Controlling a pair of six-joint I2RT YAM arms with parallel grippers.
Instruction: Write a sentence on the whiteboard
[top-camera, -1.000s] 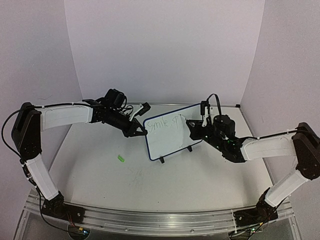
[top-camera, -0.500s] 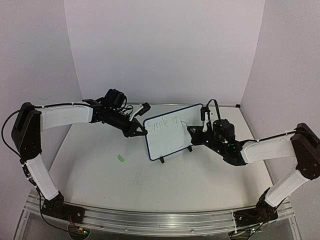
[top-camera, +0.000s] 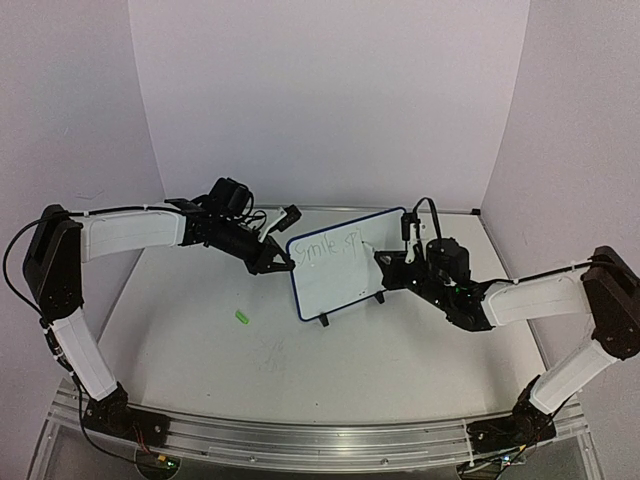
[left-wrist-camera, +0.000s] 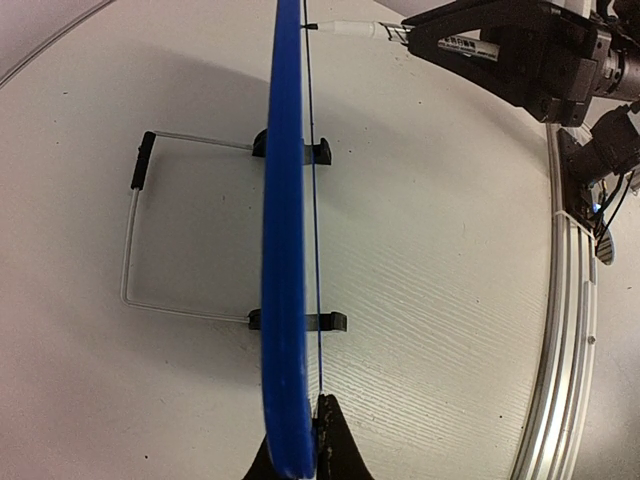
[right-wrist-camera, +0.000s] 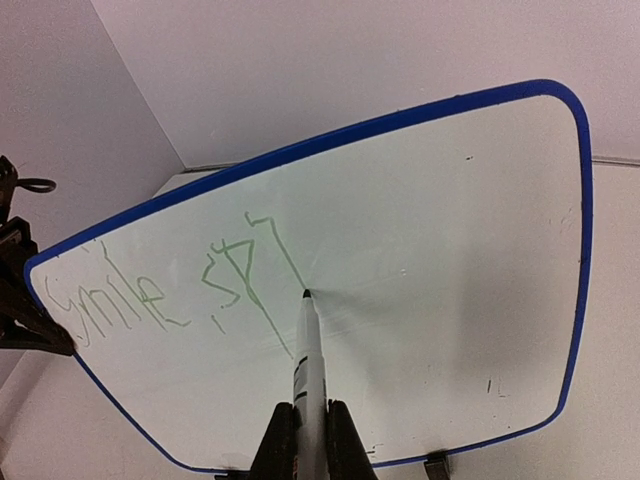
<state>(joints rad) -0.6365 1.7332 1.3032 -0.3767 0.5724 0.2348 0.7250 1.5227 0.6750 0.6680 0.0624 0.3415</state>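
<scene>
The whiteboard (top-camera: 335, 285) stands upright mid-table on two black feet, blue-framed. In the right wrist view the whiteboard (right-wrist-camera: 430, 250) bears thin green writing (right-wrist-camera: 170, 285), "Smile" then "sp" and a further stroke. My right gripper (right-wrist-camera: 307, 440) is shut on a white marker (right-wrist-camera: 305, 355) whose tip touches the board at the end of the last stroke. In the top view the right gripper (top-camera: 385, 262) sits at the board's right side. My left gripper (top-camera: 283, 262) is shut on the board's left edge; the left wrist view shows the board edge-on (left-wrist-camera: 283, 250) between the fingers (left-wrist-camera: 335, 445).
A small green cap (top-camera: 241, 317) lies on the table left of the board. A wire stand (left-wrist-camera: 135, 250) props the board from behind. White walls enclose the back and sides. A metal rail (top-camera: 300, 440) runs along the near edge.
My right gripper moved slightly down and right along the board with the marker, adding a stroke after "sp". The left gripper and the board have not moved.
</scene>
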